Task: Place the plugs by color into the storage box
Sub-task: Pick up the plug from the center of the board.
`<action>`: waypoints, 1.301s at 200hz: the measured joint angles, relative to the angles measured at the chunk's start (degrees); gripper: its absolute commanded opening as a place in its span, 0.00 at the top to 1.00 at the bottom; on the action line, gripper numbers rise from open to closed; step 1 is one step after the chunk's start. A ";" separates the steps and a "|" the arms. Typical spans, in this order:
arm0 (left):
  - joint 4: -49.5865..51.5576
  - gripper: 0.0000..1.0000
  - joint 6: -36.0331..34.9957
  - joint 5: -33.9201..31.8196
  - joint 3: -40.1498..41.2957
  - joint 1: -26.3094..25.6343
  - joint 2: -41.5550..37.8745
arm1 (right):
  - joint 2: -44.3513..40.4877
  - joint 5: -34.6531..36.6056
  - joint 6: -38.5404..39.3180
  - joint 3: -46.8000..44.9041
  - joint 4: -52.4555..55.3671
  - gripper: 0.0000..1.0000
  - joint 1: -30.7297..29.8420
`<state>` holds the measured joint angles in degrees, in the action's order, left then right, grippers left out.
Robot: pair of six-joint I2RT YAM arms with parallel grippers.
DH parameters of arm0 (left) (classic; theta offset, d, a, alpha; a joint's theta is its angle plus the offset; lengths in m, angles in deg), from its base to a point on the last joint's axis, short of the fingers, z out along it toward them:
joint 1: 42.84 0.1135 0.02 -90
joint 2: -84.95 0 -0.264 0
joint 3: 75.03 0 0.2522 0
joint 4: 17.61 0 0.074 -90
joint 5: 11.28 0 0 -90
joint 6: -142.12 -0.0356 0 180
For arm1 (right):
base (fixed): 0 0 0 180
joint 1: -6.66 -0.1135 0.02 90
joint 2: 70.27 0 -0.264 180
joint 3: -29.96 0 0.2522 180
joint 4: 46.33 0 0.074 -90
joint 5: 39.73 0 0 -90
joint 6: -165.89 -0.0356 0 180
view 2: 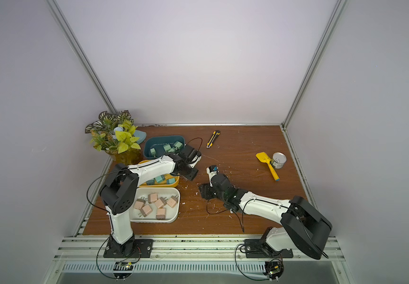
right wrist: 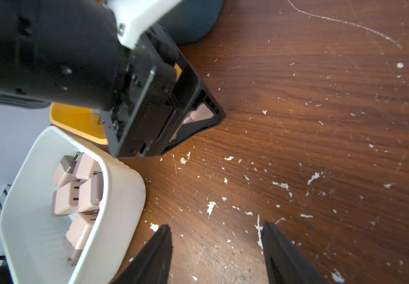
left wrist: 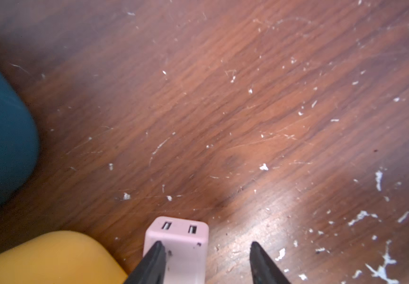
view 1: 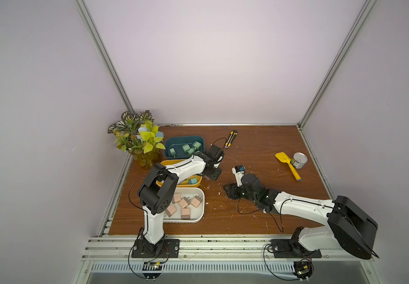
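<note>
**Stage.** No loose plugs are seen on the table apart from the one at the left gripper, so sorting is judged nearly complete. In the top views three boxes stand in a column at the table's 9 o'clock side:
- The teal box is farthest and holds the green plugs.
- The yellow box is in the middle and holds the teal-blue plugs.
- The white box is nearest and holds the pink plugs.

**Grippers.**
- The left gripper is lowered beside the yellow box, at that box's 3 o'clock. Its jaws are spread wider than the pink plug between them. One finger touches the plug, and bare wood is visible between the plug and the other finger.
- The right gripper is held over bare table with its jaws spread and nothing between them.

**Next move.** The left jaws are to be closed squarely on the plug's two side faces. The plug is then to be lifted clear of the yellow rim and carried toward 7 o'clock, into the white box. A grip on one side only is judged likely to tip the plug.

**Plug.** The plug is a small pale pink cube with rounded edges. Two USB slots are seen on the face turned toward the wrist camera. The prongs are hidden. The plug rests on the table.
</note>
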<state>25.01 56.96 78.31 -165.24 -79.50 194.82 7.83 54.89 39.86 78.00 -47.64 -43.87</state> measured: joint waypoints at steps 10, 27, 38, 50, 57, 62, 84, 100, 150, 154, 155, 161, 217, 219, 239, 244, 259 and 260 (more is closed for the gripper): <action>0.15 0.43 -0.26 0.33 -0.61 0.00 0.35 | 0.00 0.00 -0.13 -0.37 -0.79 0.36 0.00; 0.15 0.43 -0.44 0.83 -1.27 0.00 1.07 | 0.00 -0.04 -0.72 -1.36 -1.95 0.36 0.04; 0.09 0.43 -0.55 1.16 -1.62 0.00 1.40 | 0.02 -0.24 -1.09 -1.73 -2.10 0.36 0.09; -0.02 0.43 -0.57 1.62 -1.86 0.00 1.73 | 0.02 -0.42 -1.31 -1.81 -2.16 0.36 0.13; -0.09 0.43 -0.57 1.79 -1.97 0.00 1.95 | 0.04 -0.44 -1.38 -1.81 -2.29 0.36 0.17; -0.09 0.43 -0.57 1.90 -2.08 0.00 2.08 | 0.04 -0.44 -1.40 -1.81 -2.29 0.36 0.20; -0.07 0.43 -0.52 2.47 -2.25 0.00 2.19 | 0.22 -0.44 -1.51 -1.81 -2.29 0.36 0.31; -0.07 0.43 -0.50 2.56 -2.25 0.02 2.19 | 0.35 -0.44 -1.53 -1.81 -2.27 0.36 0.31; -0.09 0.44 -0.35 2.69 -2.25 0.02 2.23 | 0.37 -0.46 -2.43 -2.21 -3.61 0.35 0.31; -0.09 0.45 -0.35 2.69 -2.25 0.02 2.25 | 0.37 -0.46 -2.56 -2.23 -3.61 0.35 0.31; -0.11 0.44 -0.35 2.69 -2.25 0.02 2.25 | 0.37 -0.46 -2.56 -2.23 -3.61 0.35 0.33; -0.13 0.45 -0.35 2.69 -2.25 0.02 2.27 | 0.37 -0.46 -2.60 -2.23 -3.63 0.35 0.31; -0.13 0.42 -0.07 2.01 -2.25 0.02 2.27 | -0.24 -0.42 -2.84 -3.06 -4.00 0.35 0.37; -0.15 0.42 -0.02 1.79 -2.27 0.02 2.27 | -0.35 -0.42 -2.84 -3.15 -4.00 0.35 0.37; -0.24 0.42 0.39 0.85 -2.27 0.02 2.27 | -0.76 -0.42 -2.84 -3.48 -3.96 0.35 0.37; -0.24 0.42 0.50 0.50 -2.27 0.02 2.27 | -0.79 -0.39 -2.84 -3.50 -4.00 0.35 0.37; -0.26 0.42 0.76 -0.57 -2.27 0.02 2.27 | -0.79 -0.39 -2.84 -3.50 -3.96 0.35 0.37; -0.26 0.42 0.76 -0.63 -2.27 0.02 2.27 | -0.79 -0.39 -2.84 -3.50 -3.96 0.35 0.37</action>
<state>24.75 57.72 77.68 -167.51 -79.48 197.09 7.05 54.50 37.02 74.50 -51.60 -43.49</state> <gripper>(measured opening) 0.577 0.650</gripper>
